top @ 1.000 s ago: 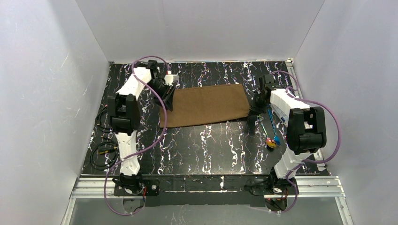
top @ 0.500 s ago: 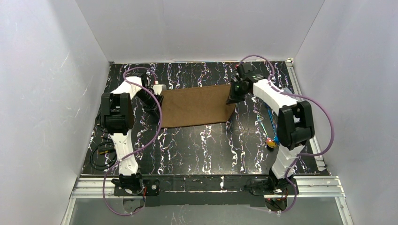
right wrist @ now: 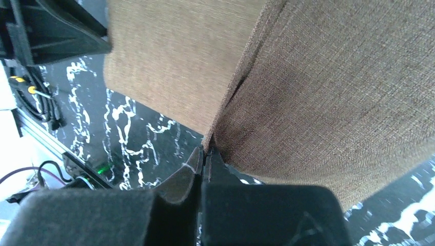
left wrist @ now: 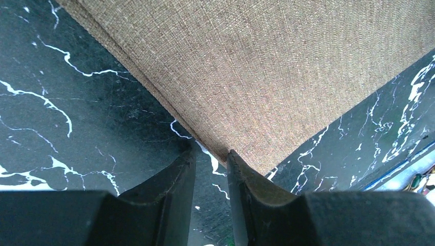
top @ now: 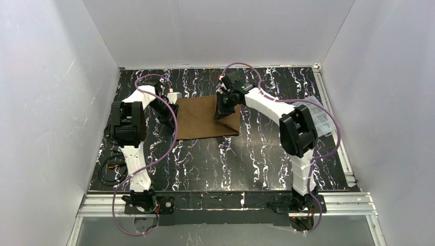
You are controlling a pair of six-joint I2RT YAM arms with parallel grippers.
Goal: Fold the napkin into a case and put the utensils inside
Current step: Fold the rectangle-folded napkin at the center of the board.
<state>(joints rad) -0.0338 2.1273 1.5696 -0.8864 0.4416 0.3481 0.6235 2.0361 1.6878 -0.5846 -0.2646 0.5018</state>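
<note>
The brown napkin (top: 197, 123) lies on the black marbled table, with its right part lifted and turned over toward the left. My right gripper (top: 224, 109) is shut on that lifted edge. In the right wrist view the cloth (right wrist: 333, 92) hangs from the pinched fingertips (right wrist: 205, 152) in two layers. My left gripper (top: 169, 117) sits low at the napkin's left edge. Its jaws (left wrist: 211, 156) stand narrowly open over bare table, and the napkin's edge (left wrist: 287, 61) lies just past the right fingertip. The utensils are hidden behind the right arm.
A clear plastic compartment box (top: 317, 117) sits at the right edge of the table, behind the right arm. Black cables (top: 110, 169) lie at the near left. White walls enclose the table on three sides.
My right gripper has swept left across the table with the napkin's right edge, folding it over. The left gripper has narrowed its jaws at the left edge.
</note>
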